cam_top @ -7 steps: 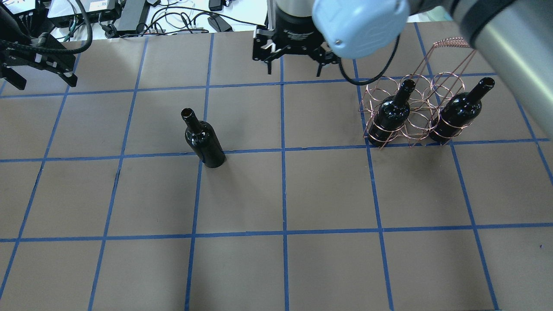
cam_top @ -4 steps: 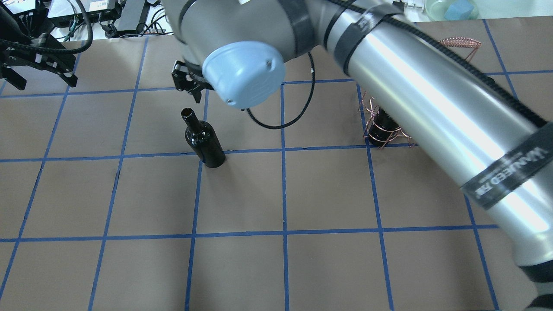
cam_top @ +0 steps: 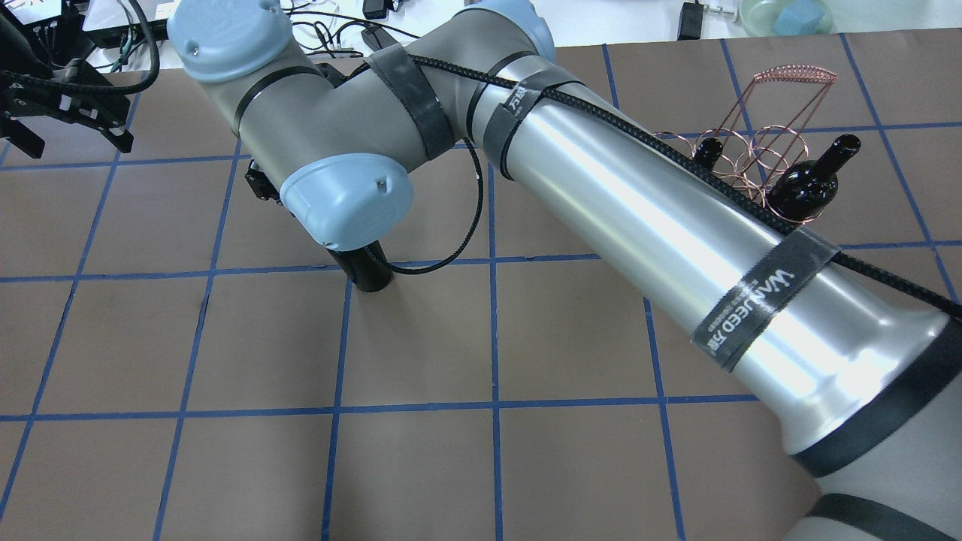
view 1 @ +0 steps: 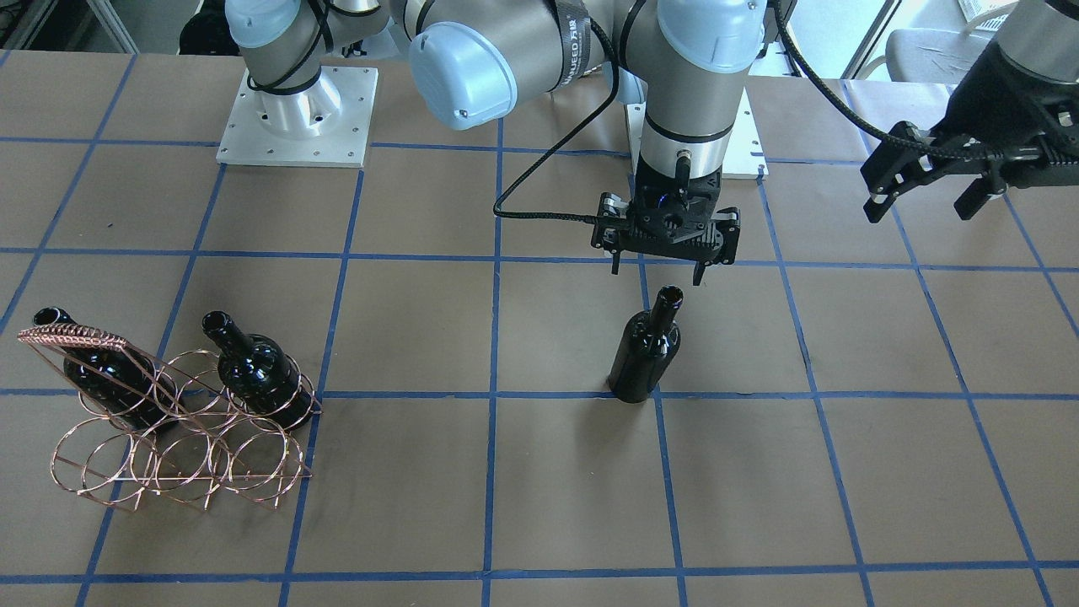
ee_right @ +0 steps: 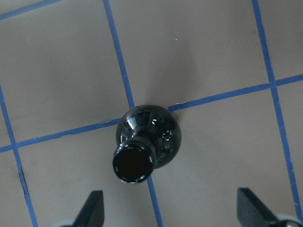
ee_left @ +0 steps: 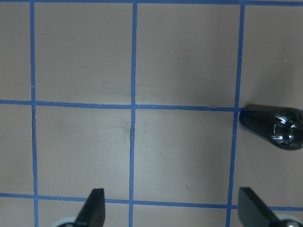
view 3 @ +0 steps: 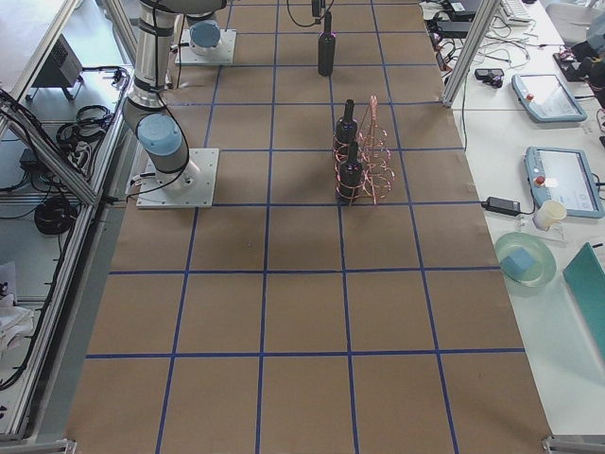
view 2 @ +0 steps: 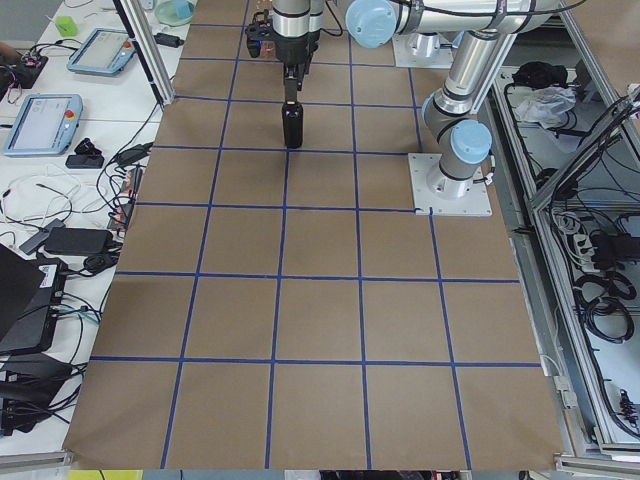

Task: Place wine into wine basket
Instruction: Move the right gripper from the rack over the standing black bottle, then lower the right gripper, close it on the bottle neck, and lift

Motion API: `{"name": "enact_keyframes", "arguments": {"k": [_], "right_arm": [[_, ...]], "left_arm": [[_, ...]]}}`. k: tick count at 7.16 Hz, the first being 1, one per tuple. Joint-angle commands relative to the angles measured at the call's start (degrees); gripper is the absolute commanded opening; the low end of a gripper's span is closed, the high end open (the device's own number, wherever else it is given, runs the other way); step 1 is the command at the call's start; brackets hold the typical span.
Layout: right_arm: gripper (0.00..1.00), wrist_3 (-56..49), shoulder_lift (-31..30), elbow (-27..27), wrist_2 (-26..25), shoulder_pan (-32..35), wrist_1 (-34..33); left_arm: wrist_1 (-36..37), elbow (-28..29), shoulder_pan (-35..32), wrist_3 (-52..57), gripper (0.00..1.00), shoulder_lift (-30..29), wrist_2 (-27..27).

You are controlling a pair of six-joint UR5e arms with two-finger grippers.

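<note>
The loose wine bottle stands upright on a blue grid line near the table's middle; it is glossy black and unlabelled. My right gripper hangs open just above and behind its mouth, touching nothing. The right wrist view looks straight down on the bottle, a little left of centre between the open fingers. In the overhead view my right arm hides all but the bottle's base. The copper wire wine basket holds two other bottles. My left gripper is open and empty, off to the side.
The basket stands at the right far side of the table, its handle up. My right arm stretches diagonally across the table from the near right. Cables and devices lie beyond the far edge. The left wrist view shows the bottle at its right edge.
My right arm has swung from beside the basket leftward across the table, and its gripper now hangs over the loose bottle. The left gripper and all bottles have not moved.
</note>
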Motion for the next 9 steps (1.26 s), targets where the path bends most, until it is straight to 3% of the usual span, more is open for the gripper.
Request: {"name": "enact_keyframes", "arguments": {"k": [1,2,4,6,9], "right_arm": [[1.00,-0.88,1.61,-0.16,-1.89,0.24,-1.44],[0.99,-1.15,1.71,-0.16,-2.08,0.24,-1.53],[0.82,-0.80,3.19,-0.16,-2.60,0.24,-4.15],[0.46,-0.71,3.38,-0.25,-2.43,0.07,-4.52],[0.21,-0.36,3.46,-0.16,-1.99,0.07,-4.52]], "left_arm": [[0.08,0.00,0.21,0.59,1.00,0.00,0.00],[0.09,0.00,0.12,0.59,1.00,0.00,0.09],[0.09,0.00,0.38,0.68,1.00,0.00,0.00],[0.17,0.00,0.38,0.59,1.00,0.00,-0.17],[0.09,0.00,0.21,0.94,1.00,0.00,-0.08]]}}
